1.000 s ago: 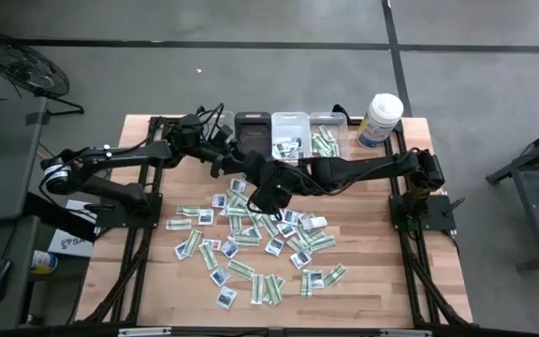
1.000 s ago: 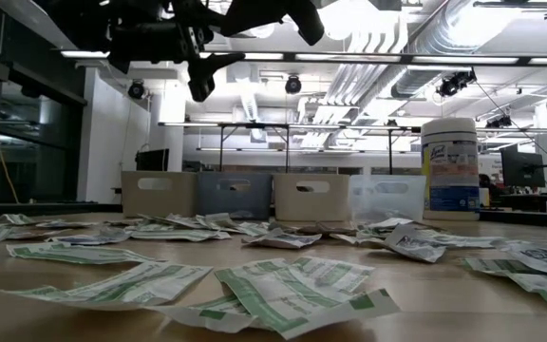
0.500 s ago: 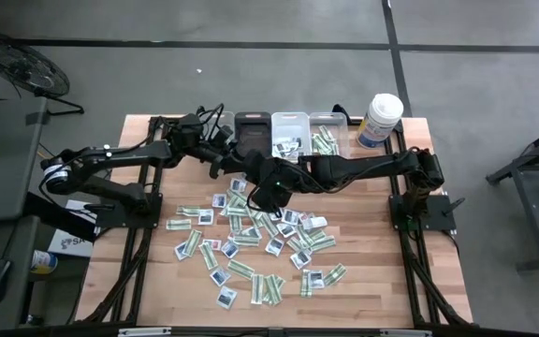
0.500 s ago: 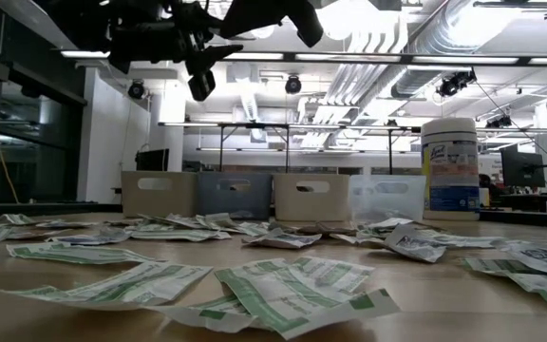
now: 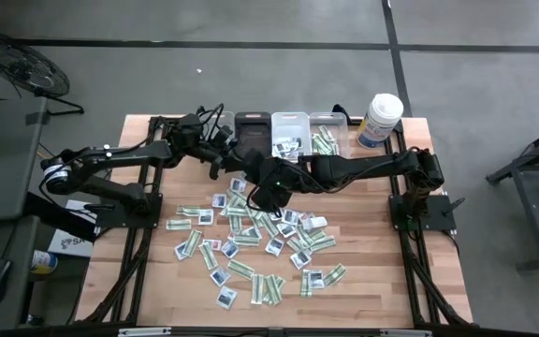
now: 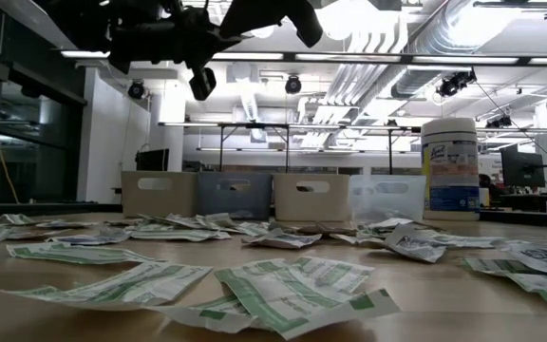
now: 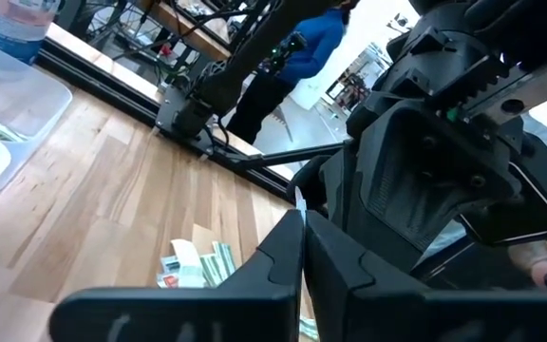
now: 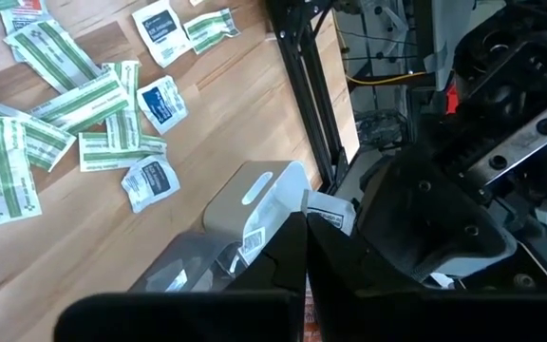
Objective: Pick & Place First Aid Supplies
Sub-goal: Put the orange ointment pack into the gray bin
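- First aid supplies (image 5: 251,239) lie scattered over the wooden table (image 5: 363,281) — below and ahead of both sets of jaws, one between them.
- Left gripper (image 5: 221,167) hangs near the bins (image 5: 288,131), jaws pressed together on a packet.
- Right gripper (image 5: 256,198) hovers above the pile's far edge — jaws likewise closed, the same packet between them.
- White canister (image 5: 380,120) stands well off to the side.

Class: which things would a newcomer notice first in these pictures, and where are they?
First, the green-and-white and blue-marked packets scattered across the middle of the wooden table. Next, the two dark arms meeting above them, left gripper and right gripper both shut. Then the white canister at the far right corner, beside the bins.
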Controlling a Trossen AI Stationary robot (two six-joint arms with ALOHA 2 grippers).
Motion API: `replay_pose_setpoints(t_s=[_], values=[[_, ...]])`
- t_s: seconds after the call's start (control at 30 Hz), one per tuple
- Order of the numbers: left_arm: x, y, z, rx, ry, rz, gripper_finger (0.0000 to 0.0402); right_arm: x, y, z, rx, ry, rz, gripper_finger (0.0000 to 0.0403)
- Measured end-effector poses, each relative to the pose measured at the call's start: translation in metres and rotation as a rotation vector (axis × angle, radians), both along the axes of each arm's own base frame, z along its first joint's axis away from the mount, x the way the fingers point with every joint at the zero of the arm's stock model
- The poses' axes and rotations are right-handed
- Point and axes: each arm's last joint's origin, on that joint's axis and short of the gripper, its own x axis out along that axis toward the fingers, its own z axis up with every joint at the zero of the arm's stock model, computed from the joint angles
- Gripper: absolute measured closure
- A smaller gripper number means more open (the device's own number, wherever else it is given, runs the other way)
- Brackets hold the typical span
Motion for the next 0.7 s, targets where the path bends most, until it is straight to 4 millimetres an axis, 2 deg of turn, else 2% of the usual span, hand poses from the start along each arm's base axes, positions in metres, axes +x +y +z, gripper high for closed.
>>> replay_pose_setpoints(t_s=[0.33, 0.57, 0.7], values=[[0.0000, 0.0003, 0.0004, 0.020, -0.009, 0.006, 0.0401, -0.0005, -0.0007, -0.0002, 0.065, -0.027, -0.083, 0.0390], [0.0000, 0.0004, 0.0005, 0.039, -0.016, 0.007, 0.0401, -0.0006, -0.0002, -0.0006, 0.144, -0.047, -0.120, 0.0314], [-0.0026, 0.0073, 0.0005, 0.058, -0.020, 0.049, 0.0401, -0.0011, -0.0020, 0.0001, 0.145, -0.080, -0.217, 0.0260]])
